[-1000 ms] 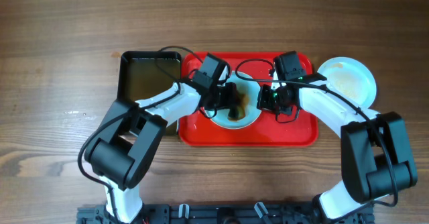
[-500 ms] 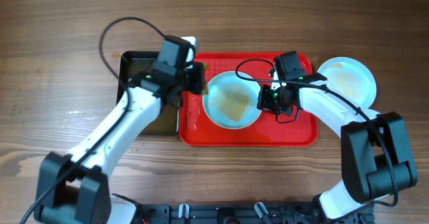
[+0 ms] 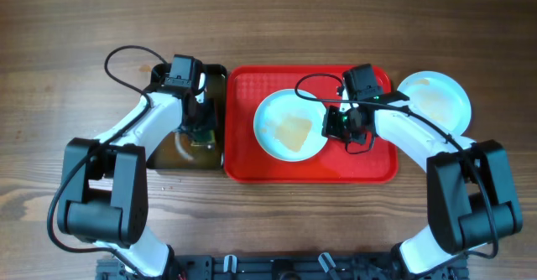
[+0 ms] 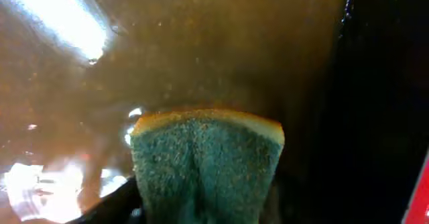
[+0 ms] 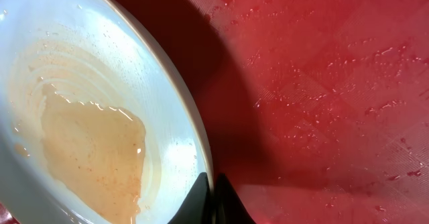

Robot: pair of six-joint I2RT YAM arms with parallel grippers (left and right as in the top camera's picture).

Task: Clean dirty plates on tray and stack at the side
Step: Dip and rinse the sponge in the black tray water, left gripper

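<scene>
**STATUS: SPONGE AT LIQUID TRAY, PLATE GRIPPED AT RIM**

The left gripper (image 3: 199, 131) is positioned over the black tray (image 3: 159, 156) of brownish liquid, just left of the red tray (image 3: 352, 169). Its fingers are opening around the green sponge (image 4: 204, 167). The sponge's brown-stained far edge is near the liquid; contact cannot be confirmed.

The right gripper (image 3: 334, 129) is clamped on the right rim of 1 plate (image 3: 290, 126), located near the centre of the red tray. This plate carries a thin orange-brown film. The gripped side is raised and casts a shadow on the wet tray surface.

A second plate (image 3: 434, 100), faintly stained, rests on the table (image 3: 67, 28) beside the red tray's right edge.
</scene>
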